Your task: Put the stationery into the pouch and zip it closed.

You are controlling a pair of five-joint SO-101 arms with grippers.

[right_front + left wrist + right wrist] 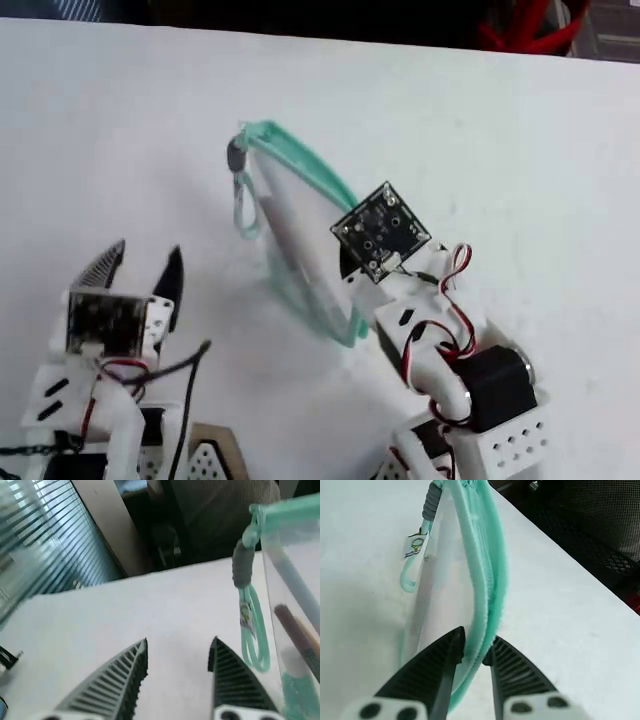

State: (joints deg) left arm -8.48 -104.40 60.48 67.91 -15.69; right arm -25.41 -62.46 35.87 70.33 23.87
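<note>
Pouch (295, 235) – clear body with a teal zip band (480, 555) – sits on the white table (500, 150), propped on edge with the zip band uppermost.

Right gripper (474, 642): at one end of the pouch, jaws pinched together on the zip band, one finger on either side of it.

Grey zip pull (236, 157) is at the opposite end of the pouch. A teal cord loop (243, 215) hangs down from it against the pouch's side, with a small tag on the loop in the right wrist view.

Stationery: through the clear wall in the left wrist view, a white pen (295, 580) and a brown stick (297, 632) lie slanted inside the pouch.

Left gripper (148, 265): beside the pouch on the loop side and apart from it – jaws spread wide with nothing between them, tips pointing past the pull end.
</note>
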